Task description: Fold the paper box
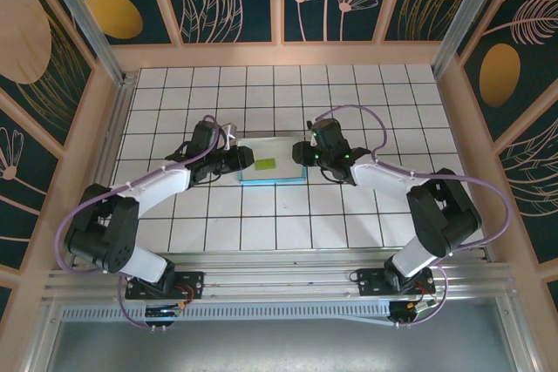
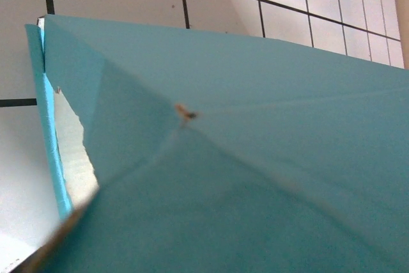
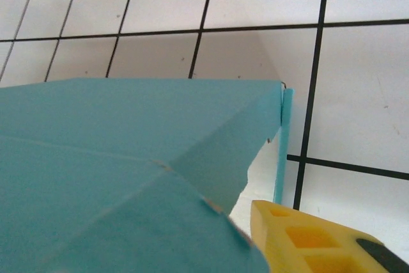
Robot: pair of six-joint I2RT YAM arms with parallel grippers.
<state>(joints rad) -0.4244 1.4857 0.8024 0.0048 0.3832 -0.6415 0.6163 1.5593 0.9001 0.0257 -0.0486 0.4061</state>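
The paper box [image 1: 283,168] lies at the middle of the tiled table, white inside with turquoise rims, as a shallow rectangle. My left gripper [image 1: 237,161] is at its left end and my right gripper [image 1: 303,155] at its right end. In the left wrist view the turquoise card [image 2: 255,94] is pressed close to the camera and hides my fingers. A folded corner with a raised side wall [image 2: 51,139] shows there. In the right wrist view the turquoise card [image 3: 128,132] covers the left side, and one yellow finger [image 3: 300,241] shows beside a flap edge. The other finger is hidden.
A small lime-green strip [image 1: 265,162] lies inside the box. White tiles with black grid lines [image 1: 288,93] run on all sides. Wooden walls [image 1: 87,128] fence the table left, right and back.
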